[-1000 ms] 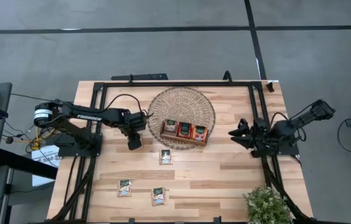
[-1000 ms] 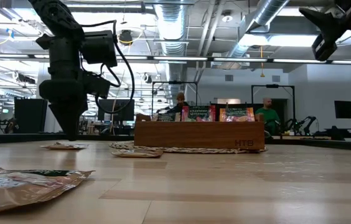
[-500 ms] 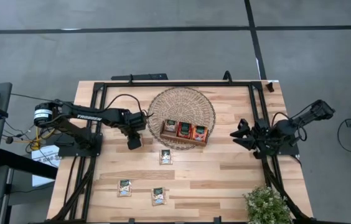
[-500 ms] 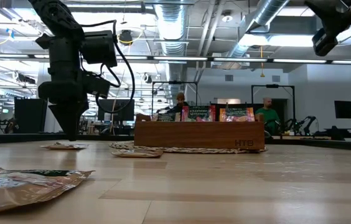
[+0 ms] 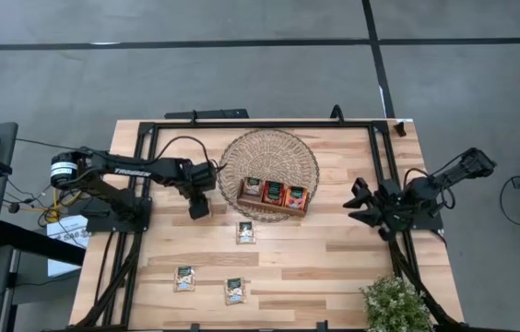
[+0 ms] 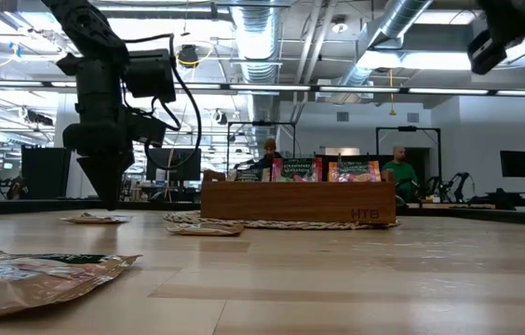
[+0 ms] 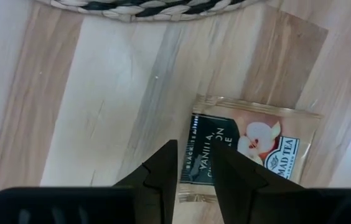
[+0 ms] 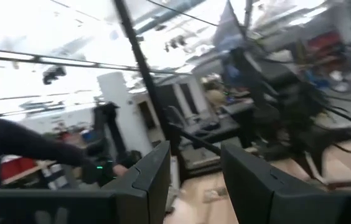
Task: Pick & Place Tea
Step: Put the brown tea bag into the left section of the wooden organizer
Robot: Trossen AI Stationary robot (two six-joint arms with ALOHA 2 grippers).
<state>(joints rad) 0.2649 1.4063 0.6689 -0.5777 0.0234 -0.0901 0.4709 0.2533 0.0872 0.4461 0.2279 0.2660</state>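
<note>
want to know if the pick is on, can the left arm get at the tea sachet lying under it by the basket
Probably yes. The left end effector hangs right over the tea sachet, which lies flat on bare table just clear of the woven basket. Nothing covers it, and the right end effector waits far off.

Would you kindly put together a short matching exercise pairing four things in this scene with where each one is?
Things:
1. wooden tray
2. potted plant
3. left gripper
4. right gripper

Places:
A. at the table's right edge, raised off the table
B. on the woven mat
C. the table's near-right corner
D. just left of the woven mat

Pairs: 1-B, 2-C, 3-D, 4-A
</note>
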